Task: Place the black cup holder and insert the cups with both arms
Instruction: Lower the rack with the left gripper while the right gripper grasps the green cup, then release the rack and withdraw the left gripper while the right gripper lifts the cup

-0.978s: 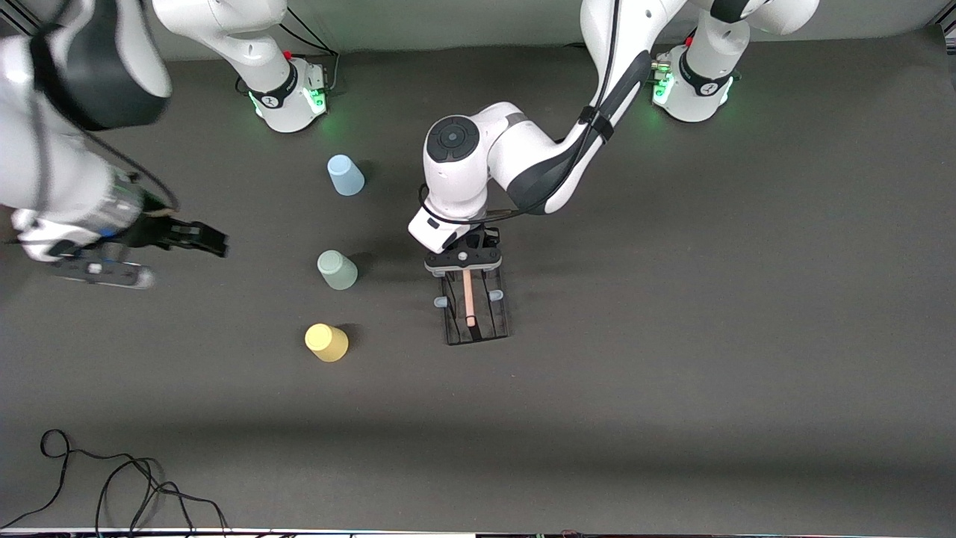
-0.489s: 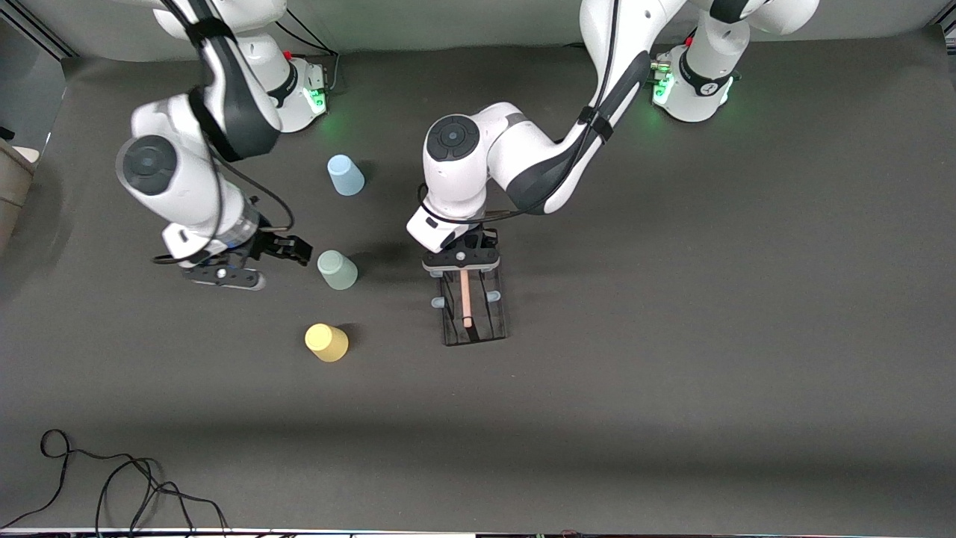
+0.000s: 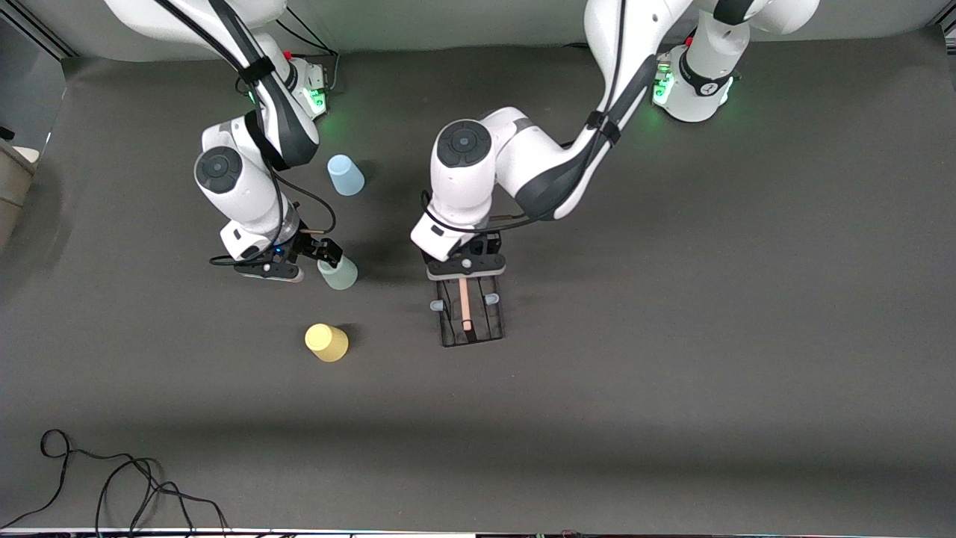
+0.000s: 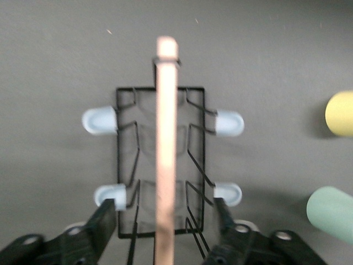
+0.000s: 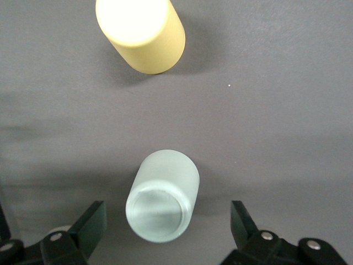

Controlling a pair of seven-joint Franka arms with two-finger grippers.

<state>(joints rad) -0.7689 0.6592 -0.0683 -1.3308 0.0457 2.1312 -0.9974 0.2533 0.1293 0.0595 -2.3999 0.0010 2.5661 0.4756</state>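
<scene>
My L gripper [image 3: 464, 270] is over the end of the black cup holder [image 3: 470, 317] nearest the arm bases, fingers [image 4: 105, 218] spread wide either side of the wire frame and clear of the wooden rod [image 4: 165, 149]; holder sits on the table [image 3: 672, 336] mid-way btw the two arms. My R gripper [image 3: 326, 256] is over the green cup [image 5: 161, 202], jaws wide apart w/ the cup btw them, not touching. Yellow cup [image 3: 326, 342] stands nearer the front cam than green, blue cup [image 3: 345, 175] farther, all three toward the R arm's end, well apart from the holder.
</scene>
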